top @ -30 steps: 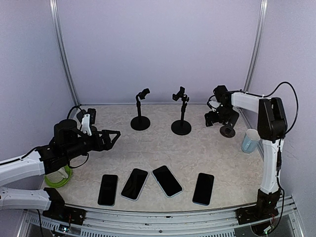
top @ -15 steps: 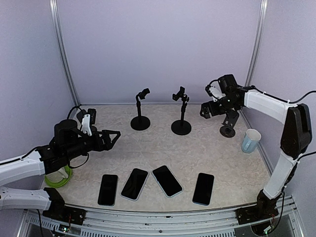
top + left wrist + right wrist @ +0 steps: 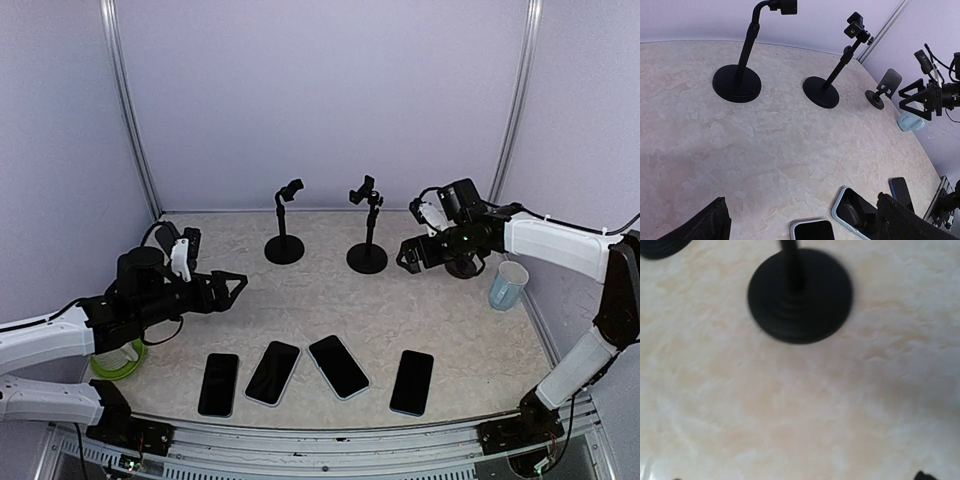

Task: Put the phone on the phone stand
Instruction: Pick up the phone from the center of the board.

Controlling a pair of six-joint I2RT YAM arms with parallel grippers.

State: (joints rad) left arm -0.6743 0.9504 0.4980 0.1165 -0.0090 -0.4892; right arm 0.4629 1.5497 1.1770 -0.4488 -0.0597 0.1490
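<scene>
The right gripper has swung in from the far right corner and now hovers low, just right of the middle phone stand. Its fingers are spread wide and empty. Nearest, well in front of that stand, four phones lie flat in a row on the tabletop. Further in, front-left of the stand, the left gripper hovers with fingers wide, holding nothing. A second stand rises just left of the middle one, and a pale cup sits off to its right.
</scene>
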